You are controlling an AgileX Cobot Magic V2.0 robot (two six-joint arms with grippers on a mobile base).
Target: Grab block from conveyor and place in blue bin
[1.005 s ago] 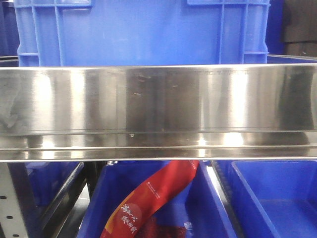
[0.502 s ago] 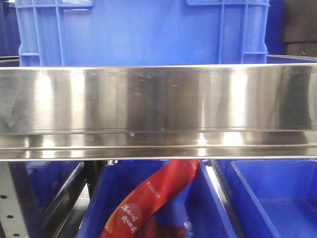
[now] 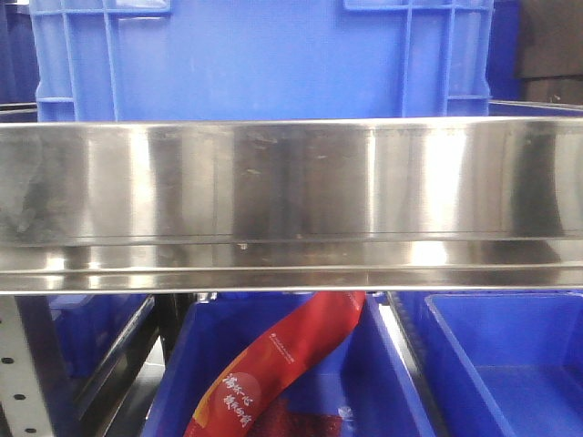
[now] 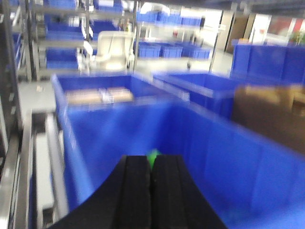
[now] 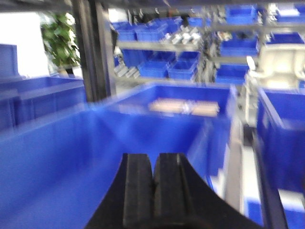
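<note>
Warehouse shelving, blue plastic bins (image 5: 162, 67) — smooth steel rail (image 3: 291, 182) up front. Left claw (image 4: 151, 174) pinching green block (image 4: 153, 157) over blue bin (image 4: 143, 119); right claw (image 5: 155, 176) closed, empty.

blue bin (image 4: 143, 124), green block (image 4: 153, 156), black left claw (image 4: 151, 179), red banner (image 3: 282, 364).

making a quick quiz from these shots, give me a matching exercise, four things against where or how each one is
Things:
1. left gripper
2. right gripper
3. red banner
4. steel rail

Places or states:
A. draped into a low blue bin
B. shut, nothing showing between the fingers
C. runs level across the front view
D. shut, a bit of green at the fingertips

Pairs: 1-D, 2-B, 3-A, 4-C
</note>
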